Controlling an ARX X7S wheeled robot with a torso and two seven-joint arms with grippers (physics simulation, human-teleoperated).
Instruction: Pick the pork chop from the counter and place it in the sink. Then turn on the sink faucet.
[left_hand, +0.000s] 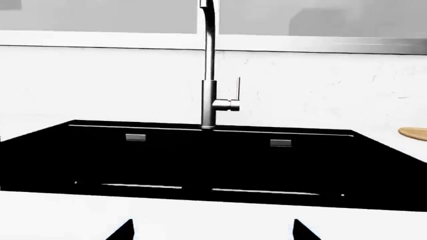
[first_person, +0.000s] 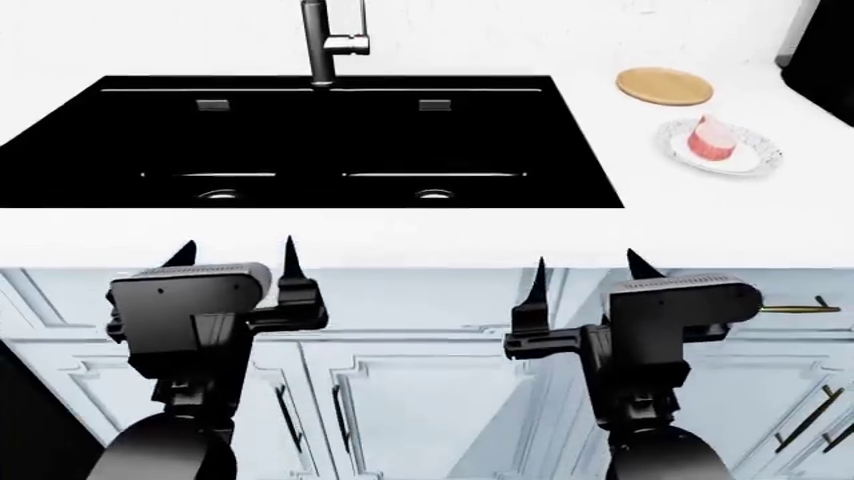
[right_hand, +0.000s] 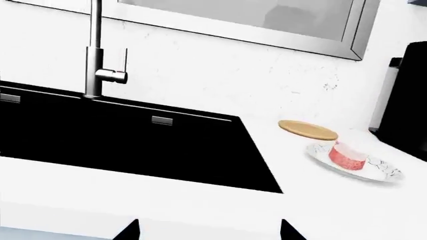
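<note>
Both grippers hang in front of the cabinets, short of the counter (first_person: 400, 235), jaws spread and empty. From the right gripper (first_person: 583, 268) the chop (first_person: 711, 140) lies at about one o'clock, on a plate (first_person: 761, 158) right of the sink (first_person: 587, 190); the left gripper (first_person: 236, 255) is much farther. The chop's long axis is hard to judge. No writing is legible anywhere.

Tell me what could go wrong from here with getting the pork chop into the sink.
The pork chop sits on a white plate, so the open right gripper might drag the plate along. The wooden disc lies close behind and could get knocked. Later, reaching the thin lever risks bumping the sink faucet instead.
</note>
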